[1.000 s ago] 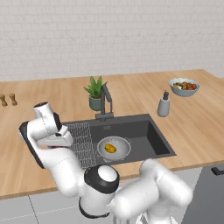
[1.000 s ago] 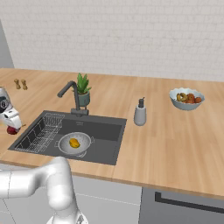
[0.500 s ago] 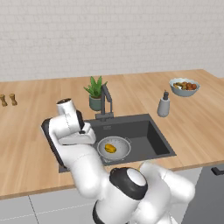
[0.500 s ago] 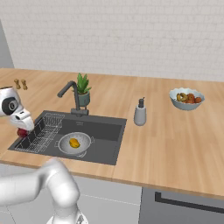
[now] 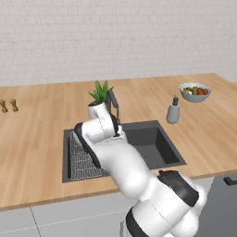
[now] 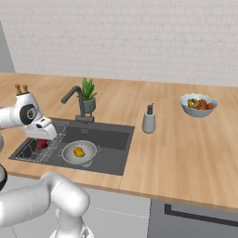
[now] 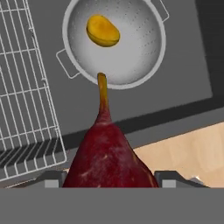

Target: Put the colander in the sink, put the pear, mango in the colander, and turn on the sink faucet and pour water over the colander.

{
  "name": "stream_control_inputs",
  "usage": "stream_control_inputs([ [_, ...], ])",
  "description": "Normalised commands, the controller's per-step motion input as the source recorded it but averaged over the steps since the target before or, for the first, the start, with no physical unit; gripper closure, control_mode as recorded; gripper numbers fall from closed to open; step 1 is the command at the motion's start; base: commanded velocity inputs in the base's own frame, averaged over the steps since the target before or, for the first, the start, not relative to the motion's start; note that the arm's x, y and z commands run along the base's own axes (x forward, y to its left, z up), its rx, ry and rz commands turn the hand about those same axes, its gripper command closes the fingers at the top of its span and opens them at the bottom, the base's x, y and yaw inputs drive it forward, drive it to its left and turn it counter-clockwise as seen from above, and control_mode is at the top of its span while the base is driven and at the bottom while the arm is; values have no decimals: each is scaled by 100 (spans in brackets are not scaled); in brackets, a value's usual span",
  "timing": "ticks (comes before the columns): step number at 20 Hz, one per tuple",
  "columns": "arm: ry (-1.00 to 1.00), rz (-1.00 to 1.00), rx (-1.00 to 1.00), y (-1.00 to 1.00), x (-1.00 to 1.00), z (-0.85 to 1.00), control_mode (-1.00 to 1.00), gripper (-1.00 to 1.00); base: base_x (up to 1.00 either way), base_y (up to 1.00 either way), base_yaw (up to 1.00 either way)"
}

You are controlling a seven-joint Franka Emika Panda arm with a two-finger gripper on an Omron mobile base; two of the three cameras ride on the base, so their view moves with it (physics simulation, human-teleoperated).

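The gripper [image 6: 42, 139] is clamped across the belly of the pear [image 7: 110, 155], a smooth, firm, likely slippery fruit, just left of the colander [image 6: 79, 153].

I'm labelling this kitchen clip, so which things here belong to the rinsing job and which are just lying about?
Job: colander in the sink, mango inside it, pear held in the gripper, sink faucet.

Lying about: soap bottle, fruit bowl, potted plant, two small shakers.
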Motion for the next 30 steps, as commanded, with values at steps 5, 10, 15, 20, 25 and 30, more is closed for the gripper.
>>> stream_control_inputs([
  [5, -6, 20, 0, -94, -7, 11, -100, 100, 0, 0, 0],
  [10, -6, 19, 5, -91, -1, 8, -100, 100, 0, 0, 0],
  [15, -3, 20, 12, -86, 1, 0, -100, 100, 0, 0, 0],
  [20, 0, 24, 20, -76, 17, -1, -100, 100, 0, 0, 0],
  [25, 0, 28, 29, -34, 57, -11, -100, 100, 0, 0, 0],
  [30, 0, 21, 34, -7, 72, -9, -100, 100, 0, 0, 0],
])
